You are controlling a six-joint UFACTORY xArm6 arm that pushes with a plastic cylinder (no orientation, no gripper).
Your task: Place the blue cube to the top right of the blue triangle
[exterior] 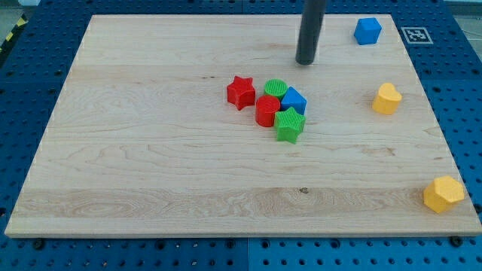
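Note:
The blue cube [367, 31] sits near the board's top right corner. The blue triangle [294, 99] lies in a tight cluster near the board's middle. My tip [305, 62] is at the end of the dark rod coming down from the view's top. It stands left of the blue cube and above the cluster, touching no block.
The cluster also holds a red star [241, 92], a green cylinder [276, 88], a red cylinder-like block [266, 111] and a green star [289, 125]. A yellow heart [387, 98] lies at the right. A yellow hexagon [443, 194] lies at the bottom right edge of the wooden board [151, 165].

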